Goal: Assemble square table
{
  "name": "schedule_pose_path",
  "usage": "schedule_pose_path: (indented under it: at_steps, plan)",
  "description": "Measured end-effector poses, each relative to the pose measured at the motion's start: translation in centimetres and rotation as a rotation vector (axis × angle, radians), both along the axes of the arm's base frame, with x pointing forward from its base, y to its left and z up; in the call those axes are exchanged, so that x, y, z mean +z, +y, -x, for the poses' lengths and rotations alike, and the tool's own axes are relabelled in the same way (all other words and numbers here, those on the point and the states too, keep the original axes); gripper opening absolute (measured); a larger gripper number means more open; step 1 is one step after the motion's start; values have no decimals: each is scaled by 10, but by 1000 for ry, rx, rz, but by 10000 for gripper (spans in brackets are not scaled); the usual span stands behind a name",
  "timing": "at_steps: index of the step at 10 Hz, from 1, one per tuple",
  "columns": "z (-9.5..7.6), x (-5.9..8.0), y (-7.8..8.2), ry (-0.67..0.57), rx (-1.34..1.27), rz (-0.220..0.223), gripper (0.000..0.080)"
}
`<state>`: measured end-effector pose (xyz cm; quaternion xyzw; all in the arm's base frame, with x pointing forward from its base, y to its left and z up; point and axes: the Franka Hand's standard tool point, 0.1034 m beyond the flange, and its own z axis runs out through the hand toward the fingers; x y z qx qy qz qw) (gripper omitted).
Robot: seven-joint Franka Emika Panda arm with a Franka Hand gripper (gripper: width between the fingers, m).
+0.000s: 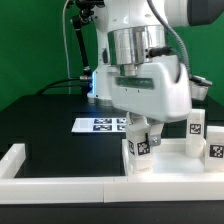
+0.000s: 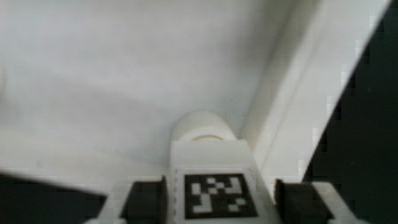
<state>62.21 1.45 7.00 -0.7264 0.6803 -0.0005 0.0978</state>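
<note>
The white square tabletop (image 1: 172,166) lies at the exterior view's right, and its flat face (image 2: 107,90) and raised rim (image 2: 294,85) fill the wrist view. A white leg (image 1: 141,150) with a black-and-white tag stands at the tabletop's left end. My gripper (image 1: 141,140) comes down on it from above. In the wrist view the tagged leg (image 2: 214,185) sits between my gripper (image 2: 215,205) fingers, which press both its sides. Its rounded tip points away over the tabletop.
Two more tagged legs (image 1: 197,125) (image 1: 217,151) stand at the far right on the tabletop. The marker board (image 1: 98,125) lies behind on the black table. Low white wall bars run along the front (image 1: 60,187) and the left (image 1: 14,156).
</note>
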Motion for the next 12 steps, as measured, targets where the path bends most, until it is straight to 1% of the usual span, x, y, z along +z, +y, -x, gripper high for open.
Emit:
schedule_pose_path:
  at_steps: [1,2,3,5,6,7,8,9,12]
  plan:
    - [-1,1,-1,3,-115,-53,288]
    - [-1,2,-1,12,-171,-72,288]
    - [-1,2,3,17,-230,-77,288]
    - [-1,0,2,12,-189,-70,288]
    - [0,0,1,4,-112,-59,470]
    - [0,0,1,3,-105,-59,587]
    - [0,0,1,3,-105,-59,587]
    - [0,0,1,3,-105,-59,636]
    - [0,0,1,3,-105,-59,649]
